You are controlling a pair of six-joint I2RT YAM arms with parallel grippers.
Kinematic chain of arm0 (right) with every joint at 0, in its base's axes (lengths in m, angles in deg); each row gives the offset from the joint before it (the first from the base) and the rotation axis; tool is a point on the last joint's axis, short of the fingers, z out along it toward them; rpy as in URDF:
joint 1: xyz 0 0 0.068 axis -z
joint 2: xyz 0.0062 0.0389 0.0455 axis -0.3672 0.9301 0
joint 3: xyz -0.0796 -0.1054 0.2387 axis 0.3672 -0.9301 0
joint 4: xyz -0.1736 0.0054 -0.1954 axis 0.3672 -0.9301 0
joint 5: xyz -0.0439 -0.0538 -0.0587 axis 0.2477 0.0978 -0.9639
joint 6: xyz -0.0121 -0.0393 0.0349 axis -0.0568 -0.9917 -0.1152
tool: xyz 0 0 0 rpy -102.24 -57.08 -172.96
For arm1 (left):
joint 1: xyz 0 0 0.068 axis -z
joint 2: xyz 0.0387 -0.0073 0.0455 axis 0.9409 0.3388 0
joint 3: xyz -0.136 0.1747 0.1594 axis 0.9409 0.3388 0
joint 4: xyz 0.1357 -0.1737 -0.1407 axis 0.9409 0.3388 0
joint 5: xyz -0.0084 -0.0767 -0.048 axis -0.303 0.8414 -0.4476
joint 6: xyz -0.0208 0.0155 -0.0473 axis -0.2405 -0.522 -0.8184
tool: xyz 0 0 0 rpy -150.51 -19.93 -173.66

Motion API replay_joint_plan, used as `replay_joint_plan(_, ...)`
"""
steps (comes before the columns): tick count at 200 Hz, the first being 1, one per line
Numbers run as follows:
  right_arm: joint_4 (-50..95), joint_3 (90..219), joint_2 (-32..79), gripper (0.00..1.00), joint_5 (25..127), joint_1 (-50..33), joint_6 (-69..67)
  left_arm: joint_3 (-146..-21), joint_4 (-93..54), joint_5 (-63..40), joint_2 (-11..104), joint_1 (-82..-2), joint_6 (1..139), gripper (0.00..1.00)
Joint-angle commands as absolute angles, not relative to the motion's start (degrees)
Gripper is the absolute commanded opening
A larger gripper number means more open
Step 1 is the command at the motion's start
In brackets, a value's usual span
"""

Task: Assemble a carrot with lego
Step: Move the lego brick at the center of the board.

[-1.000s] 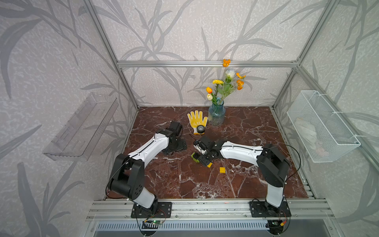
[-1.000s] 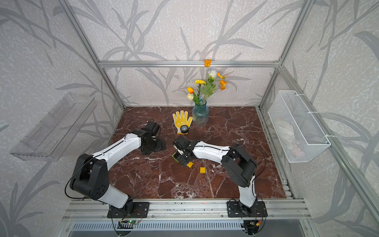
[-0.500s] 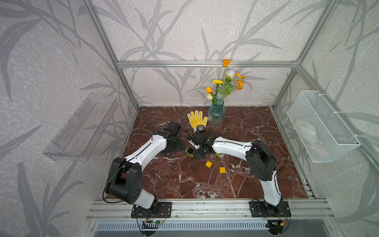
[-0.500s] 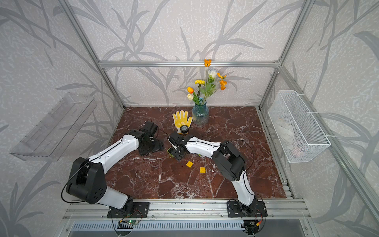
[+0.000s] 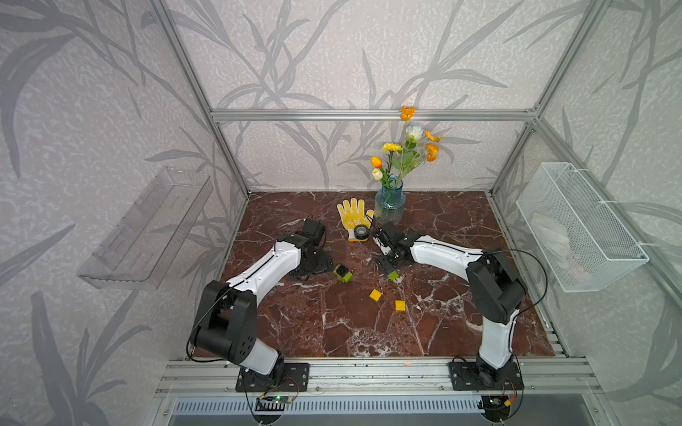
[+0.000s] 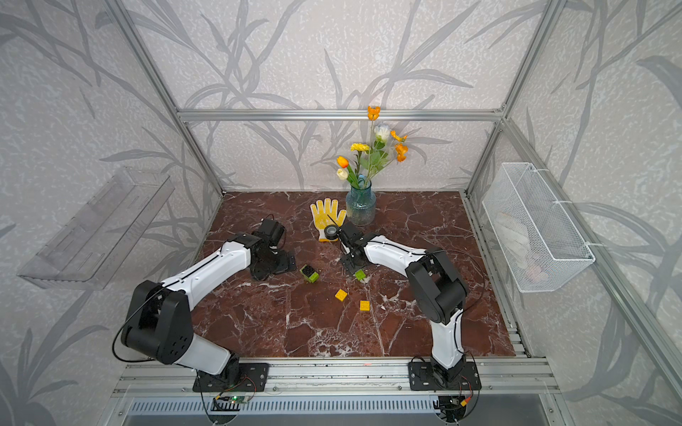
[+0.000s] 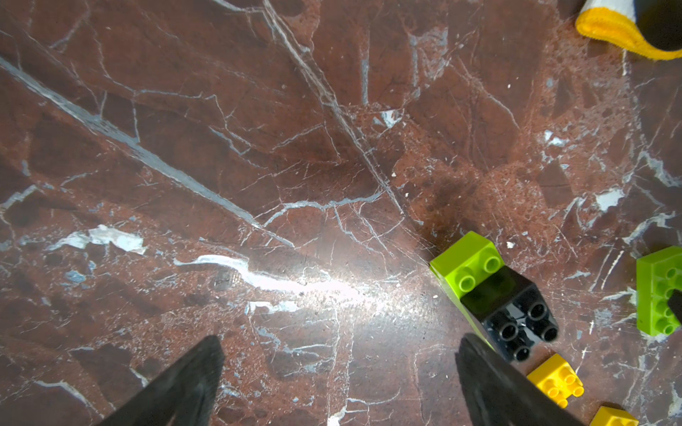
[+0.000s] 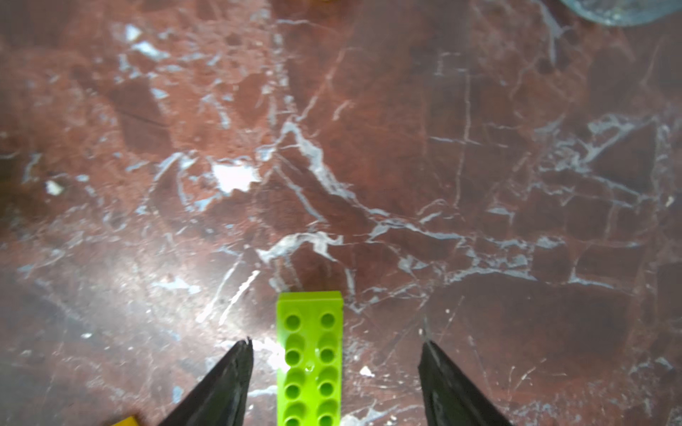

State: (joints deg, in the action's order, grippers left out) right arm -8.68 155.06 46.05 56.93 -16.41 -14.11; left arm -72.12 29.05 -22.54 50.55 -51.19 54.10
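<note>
My right claw (image 8: 335, 338) stands open astride the long green brick (image 8: 310, 369), holding nothing; I'd lower squarely, then close. Left claw (image 7: 339, 341) gapes empty near the carrot (image 7: 494, 295).

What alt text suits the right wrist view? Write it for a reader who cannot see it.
A long lime-green brick lies on the red-brown marble table between the two black fingers of the open right pincer, with a gap on each side. A corner of a yellow brick and the base of a glass vase show at the frame's edges.
</note>
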Motion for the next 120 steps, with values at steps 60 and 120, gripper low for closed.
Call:
replay_joint_plan(60, -10.5, 155.2, 50.8, 0.55, 60.8, -16.1, -15.4, -72.2, 29.6, -22.2, 50.8, -51.4, 55.3, 1.0)
replay_joint_plan(120, -9.5, 152.8, 50.4, 0.23, 61.1, -16.9, -18.3, -70.9, 29.9, -22.3, 49.6, -51.4, 55.0, 1.0)
